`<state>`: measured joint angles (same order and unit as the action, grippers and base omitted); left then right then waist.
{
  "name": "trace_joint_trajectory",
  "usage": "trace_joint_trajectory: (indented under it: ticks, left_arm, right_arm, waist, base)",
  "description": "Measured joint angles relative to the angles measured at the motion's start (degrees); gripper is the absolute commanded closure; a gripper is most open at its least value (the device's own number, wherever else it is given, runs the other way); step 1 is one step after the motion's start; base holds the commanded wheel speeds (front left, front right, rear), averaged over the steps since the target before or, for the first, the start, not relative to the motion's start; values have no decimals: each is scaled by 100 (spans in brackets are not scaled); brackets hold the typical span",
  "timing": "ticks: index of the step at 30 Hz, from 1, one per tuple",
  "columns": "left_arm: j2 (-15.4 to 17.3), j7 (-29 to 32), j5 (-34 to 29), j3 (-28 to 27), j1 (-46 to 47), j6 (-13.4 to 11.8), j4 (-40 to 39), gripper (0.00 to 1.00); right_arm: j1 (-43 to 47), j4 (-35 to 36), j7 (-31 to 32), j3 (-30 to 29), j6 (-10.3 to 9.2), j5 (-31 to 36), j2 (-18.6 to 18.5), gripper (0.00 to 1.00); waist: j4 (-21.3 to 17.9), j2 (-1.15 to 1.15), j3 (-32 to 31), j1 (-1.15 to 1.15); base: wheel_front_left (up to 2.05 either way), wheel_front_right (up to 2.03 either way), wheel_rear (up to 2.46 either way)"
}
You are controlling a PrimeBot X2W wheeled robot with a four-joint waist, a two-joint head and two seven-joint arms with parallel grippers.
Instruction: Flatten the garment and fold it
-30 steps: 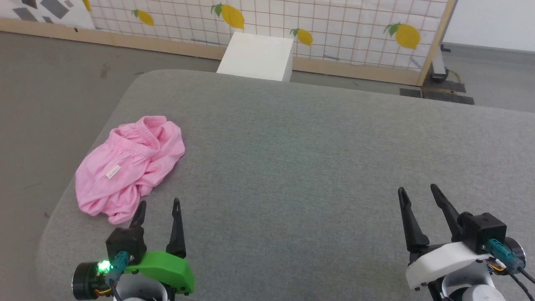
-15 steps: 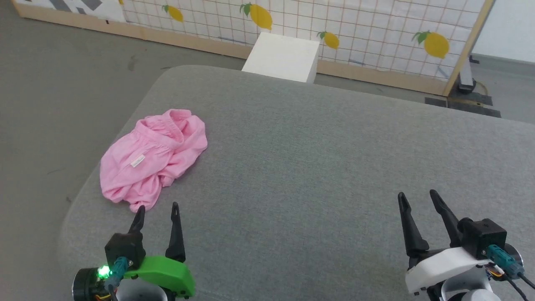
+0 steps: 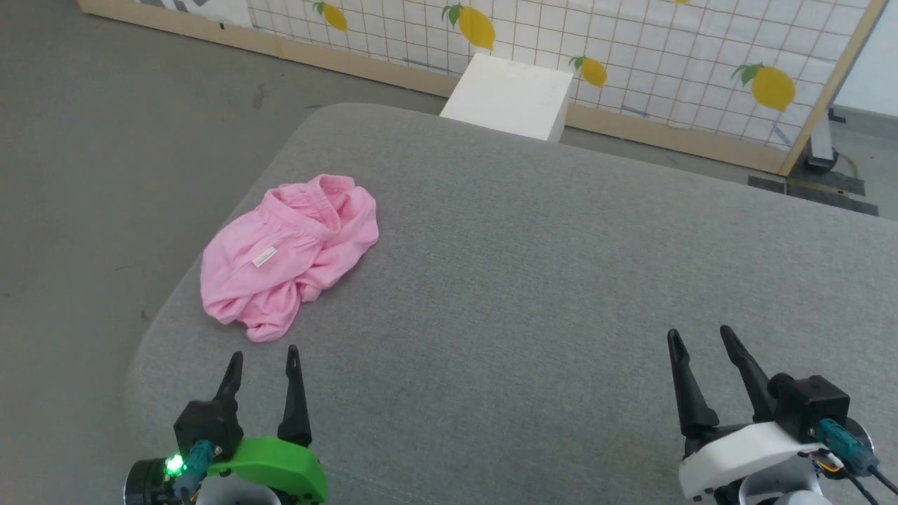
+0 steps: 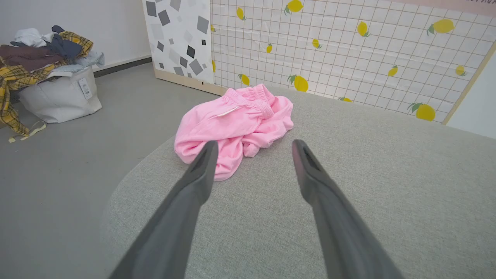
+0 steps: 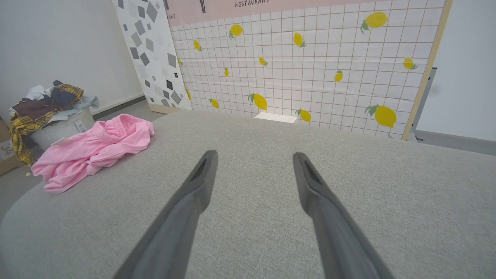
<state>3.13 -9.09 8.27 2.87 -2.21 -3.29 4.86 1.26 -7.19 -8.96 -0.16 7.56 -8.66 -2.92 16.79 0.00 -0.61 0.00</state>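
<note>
**Pink shorts lie crumpled ahead of the open left gripper**

At the far left of the left wrist view a white laundry bag point(image 4: 58, 99) heaped with clothes stands on the grey floor point(image 3: 105, 140). The garment point(image 3: 287, 256) lies in a crumpled heap near the left edge of the grey cushion point(image 3: 533, 280). Its gathered waistband point(image 3: 316, 203) is on the far side and its small white label point(image 3: 264, 258) faces up.

The left gripper point(image 3: 264, 352) sits just short of the heap's near edge, apart from it. Its fingers are spread wide with nothing between them, and they point towards the cloth. In the left wrist view the pink cloth shows between and beyond the two fingertips.

Further right, a white box point(image 3: 508, 97) stands past the cushion's far edge, before a lemon-print screen point(image 3: 631, 49). The right gripper point(image 3: 700, 331) hovers over bare cushion well apart from the garment, its fingers also parted and empty.

Compared with a second ago, the garment, the box and the screen all sit further right in the head view, so the camera has turned. The heap keeps the same folds. Both grippers hold the same spread. A strip of grey now shows between the left fingertips and the cloth, where they overlapped in the earlier picture.
</note>
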Motion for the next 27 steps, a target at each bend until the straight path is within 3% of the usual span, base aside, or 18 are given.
trace_joint_trajectory:
  ticks: [27]
  left_arm:
    - [0,-312,99,51,-119,-138,242,0]
  right_arm:
    - [108,-245,-319,24,0,-114,1,0]
  waist:
    - [574,0,-64,0]
  base:
    - [0,0,0]
